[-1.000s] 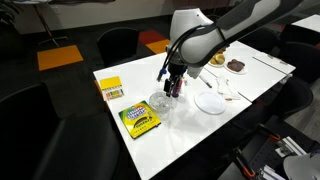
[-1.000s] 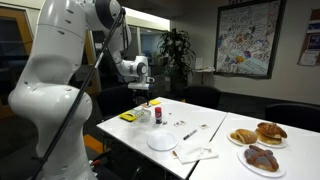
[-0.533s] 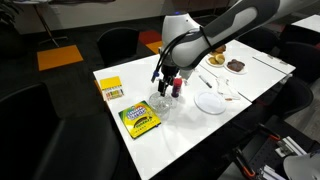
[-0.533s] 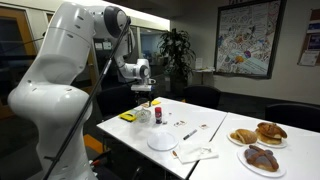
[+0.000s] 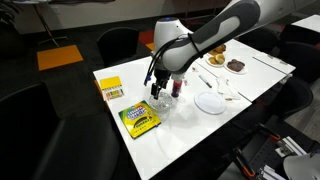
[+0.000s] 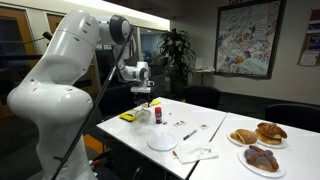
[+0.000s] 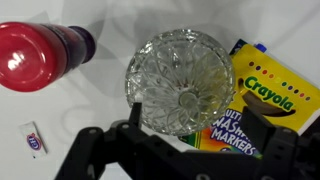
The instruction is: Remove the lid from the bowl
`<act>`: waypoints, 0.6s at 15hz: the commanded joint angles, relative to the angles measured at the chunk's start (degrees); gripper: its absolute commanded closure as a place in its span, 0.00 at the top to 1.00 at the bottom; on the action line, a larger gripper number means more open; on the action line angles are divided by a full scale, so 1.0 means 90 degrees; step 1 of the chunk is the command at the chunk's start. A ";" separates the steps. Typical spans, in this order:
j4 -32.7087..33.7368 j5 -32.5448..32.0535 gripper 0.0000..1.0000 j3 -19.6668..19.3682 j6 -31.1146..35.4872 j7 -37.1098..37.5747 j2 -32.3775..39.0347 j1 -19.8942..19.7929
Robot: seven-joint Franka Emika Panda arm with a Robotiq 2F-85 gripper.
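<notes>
The bowl [image 7: 136, 88] is small, round, clear cut glass and stands on the white table. The clear lid [image 7: 187, 82] seems to lie on top of it; I cannot separate the two by eye. In the wrist view the bowl fills the middle, just beyond my fingers. My gripper [image 7: 200, 128] is open and empty, directly above the bowl, one finger at each side of its near rim. In both exterior views the gripper [image 5: 160, 90] [image 6: 141, 97] hangs just over the bowl [image 5: 163, 107] [image 6: 143, 114].
A red-capped bottle [image 7: 35, 55] [image 5: 177, 88] stands close beside the bowl. A Crayola marker box [image 7: 262, 100] [image 5: 139, 120] lies on its other side. A yellow box [image 5: 110, 88], a white plate [image 5: 210, 102], a napkin [image 6: 195, 152] and pastry plates [image 6: 257, 135] are also on the table.
My gripper has moved sideways from over the bottle to over the bowl and has dropped a little. The bowl, lid and other objects have not moved.
</notes>
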 commanded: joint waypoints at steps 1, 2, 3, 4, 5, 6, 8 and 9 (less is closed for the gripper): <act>0.0373 -0.0009 1.00 -0.0050 -0.0295 0.0058 0.0255 0.0124; 0.0413 -0.0010 1.00 -0.0070 -0.0366 0.0119 0.0285 0.0151; 0.0463 0.0013 0.75 -0.0080 -0.0466 0.0183 0.0309 0.0162; 0.0508 0.0053 0.74 -0.0078 -0.0578 0.0239 0.0331 0.0157; 0.0558 0.0075 0.66 -0.0082 -0.0688 0.0298 0.0354 0.0157; 0.0593 0.0095 0.60 -0.0089 -0.0806 0.0380 0.0363 0.0161; 0.0631 0.0127 0.45 -0.0097 -0.1011 0.0510 0.0349 0.0158; 0.0640 0.0139 0.37 -0.0102 -0.1081 0.0566 0.0341 0.0153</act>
